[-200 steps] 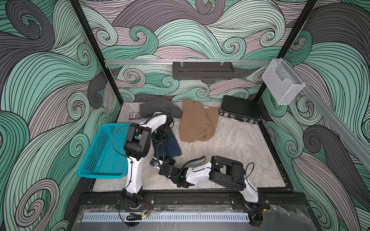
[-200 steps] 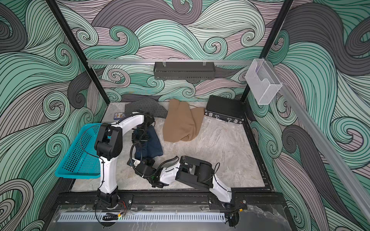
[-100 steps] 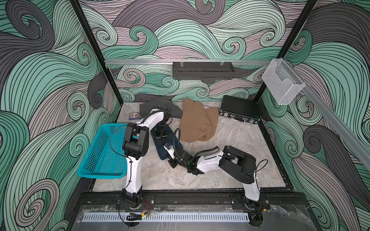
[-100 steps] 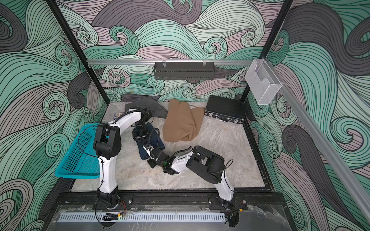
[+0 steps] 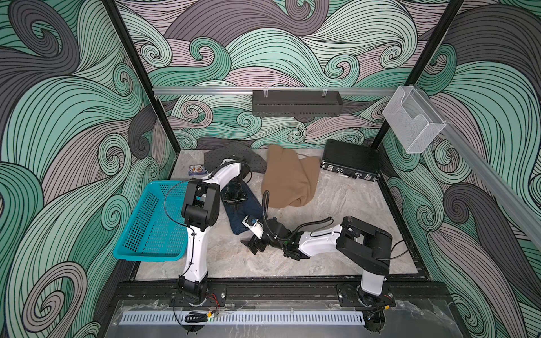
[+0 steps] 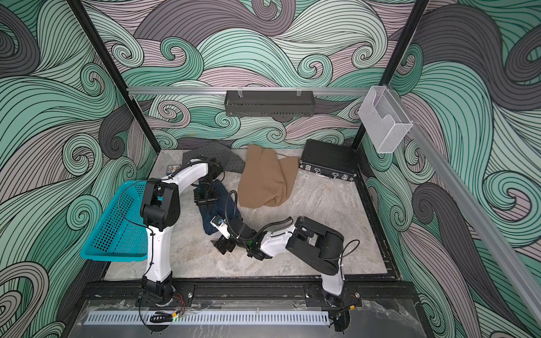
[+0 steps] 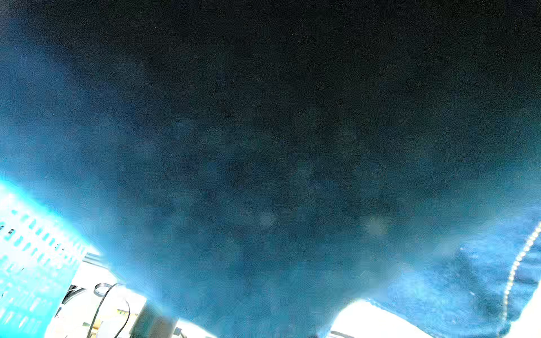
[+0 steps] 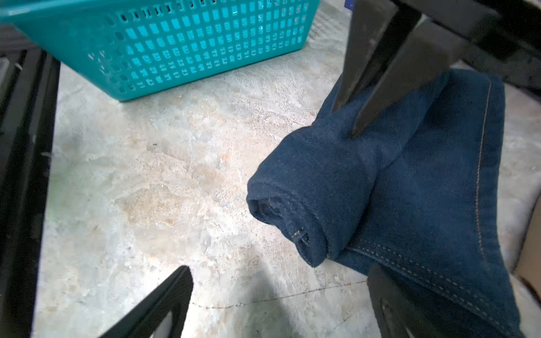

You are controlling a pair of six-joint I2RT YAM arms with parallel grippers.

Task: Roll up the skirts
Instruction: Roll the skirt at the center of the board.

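Observation:
The dark blue denim skirt [image 5: 246, 209] [image 6: 222, 204] lies partly rolled at the table's middle left, its rolled end showing in the right wrist view [image 8: 292, 204]. My left gripper [image 5: 235, 204] [image 6: 207, 204] [image 8: 347, 123] points down, shut on a fold of this skirt; blurred denim [image 7: 263, 175] fills the left wrist view. My right gripper [image 5: 253, 244] [image 6: 223, 245] [image 8: 281, 272] stands open just in front of the roll, holding nothing. The tan skirt [image 5: 288, 178] [image 6: 263, 181] lies crumpled behind. The grey dotted skirt [image 5: 231, 152] [image 6: 210, 153] lies at the back left.
A teal basket [image 5: 146, 254] [image 6: 114, 253] [image 8: 205, 44] sits tilted over the table's left edge. A black hard case [image 5: 348, 159] [image 6: 328, 159] stands at the back right. A small card box [image 5: 196, 169] [image 6: 173, 169] lies at the back left.
My right gripper carried the denim's near edge to the right, then opened, let go and drew back a little. The left gripper stayed on the denim.

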